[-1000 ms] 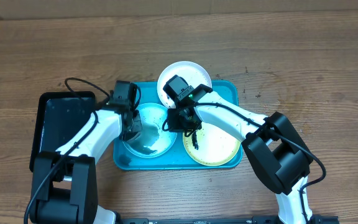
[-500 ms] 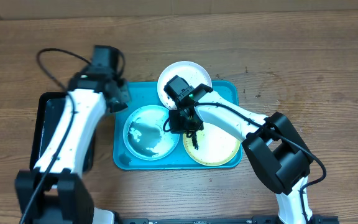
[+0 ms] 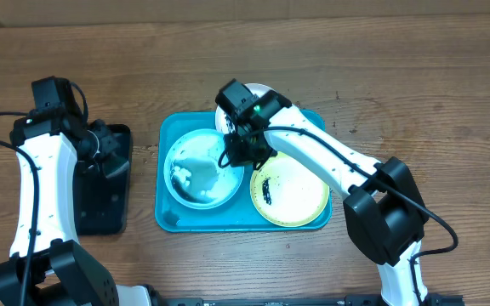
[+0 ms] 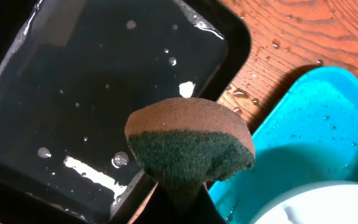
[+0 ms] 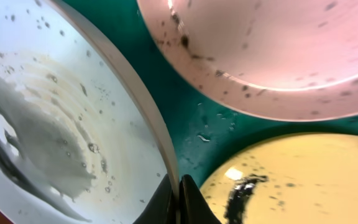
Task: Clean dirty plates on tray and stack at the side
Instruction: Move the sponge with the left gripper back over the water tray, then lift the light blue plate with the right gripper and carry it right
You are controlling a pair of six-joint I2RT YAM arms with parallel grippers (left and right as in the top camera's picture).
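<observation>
The turquoise tray point(image 3: 170, 136) holds three plates. The light blue plate point(image 3: 196, 172), streaked with white foam, sits at its left and is tilted, its right edge lifted. My right gripper point(image 3: 239, 155) is shut on that plate's right rim point(image 5: 166, 163). The yellow-green plate point(image 3: 300, 194) with a dark smear lies at the right; it also shows in the right wrist view point(image 5: 303, 180). The white plate point(image 3: 266, 92), mostly hidden by the right arm, lies at the back and also shows speckled in the right wrist view point(image 5: 272, 56). My left gripper point(image 3: 100, 144) is shut on a brown and green sponge point(image 4: 188, 146), over the black tray's right edge.
A narrow black tray point(image 3: 100, 200) with water drops stands left of the turquoise tray; it also shows in the left wrist view point(image 4: 73, 93). Wet wooden table point(image 3: 415, 76) lies all around, with drops between the two trays point(image 4: 272, 43).
My left arm swung left with the sponge, off the light blue plate to the black tray. My right gripper shifted up, and the light blue plate now tilts up, foam showing.
</observation>
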